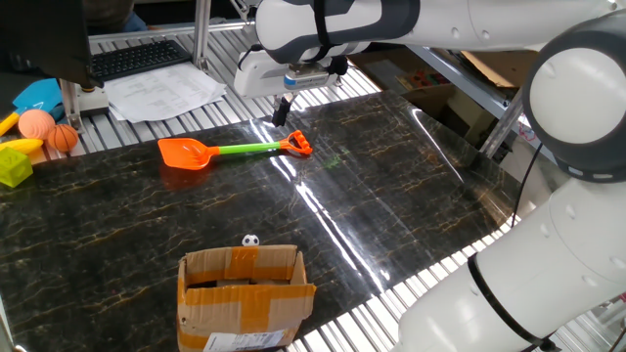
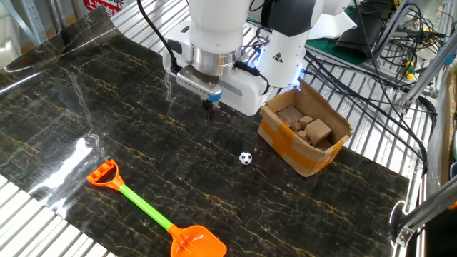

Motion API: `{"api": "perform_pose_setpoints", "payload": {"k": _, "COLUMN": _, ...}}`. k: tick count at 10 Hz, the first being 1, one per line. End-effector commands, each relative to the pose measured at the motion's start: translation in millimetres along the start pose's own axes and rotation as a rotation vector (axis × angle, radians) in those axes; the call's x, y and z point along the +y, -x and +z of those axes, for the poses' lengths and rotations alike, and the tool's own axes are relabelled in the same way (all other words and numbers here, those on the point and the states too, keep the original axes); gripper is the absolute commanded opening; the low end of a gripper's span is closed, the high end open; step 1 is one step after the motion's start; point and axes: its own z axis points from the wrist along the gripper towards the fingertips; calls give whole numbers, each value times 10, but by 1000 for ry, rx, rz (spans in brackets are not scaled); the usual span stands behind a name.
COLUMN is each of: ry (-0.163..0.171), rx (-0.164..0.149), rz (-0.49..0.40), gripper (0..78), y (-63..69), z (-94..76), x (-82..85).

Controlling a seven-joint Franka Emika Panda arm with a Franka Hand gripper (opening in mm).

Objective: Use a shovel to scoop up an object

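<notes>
The toy shovel (image 1: 230, 150) lies flat on the dark marble table, orange blade to the left, green shaft, orange D-handle to the right; it also shows in the other fixed view (image 2: 153, 213) at the near edge. The tiny soccer-patterned ball (image 1: 250, 241) rests on the table a little beyond the cardboard box's far wall, and shows in the other fixed view (image 2: 245, 158) just left of the box. My gripper (image 1: 281, 110) hangs above the table, on the near side of the shovel, fingers together and empty; it also shows in the other fixed view (image 2: 208, 109).
An open cardboard box (image 1: 245, 293) with wooden blocks (image 2: 307, 127) stands near the ball. Orange and peach balls (image 1: 47, 129) and coloured toys lie at the far left. Papers (image 1: 164, 93) and a keyboard sit beyond the table. Cables (image 2: 371, 57) hang by the robot base.
</notes>
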Motion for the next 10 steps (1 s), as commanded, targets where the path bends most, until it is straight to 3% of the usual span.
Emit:
{"api": "perform_pose_setpoints", "payload": {"k": 1, "ry": 49, "rx": 77, "rz": 260, "gripper": 0, "y": 0, "z": 0, "x": 0}}
{"api": "perform_pose_setpoints", "payload": {"k": 2, "ry": -3, "rx": 71, "rz": 250, "gripper": 0, "y": 0, "z": 0, "x": 0}}
{"api": "perform_pose_setpoints", "payload": {"k": 3, "ry": -28, "rx": 69, "rz": 246, "gripper": 0, "y": 0, "z": 0, "x": 0}}
{"api": "perform_pose_setpoints", "payload": {"k": 10, "ry": -26, "rx": 72, "rz": 275, "gripper": 0, "y": 67, "z": -9, "x": -40}}
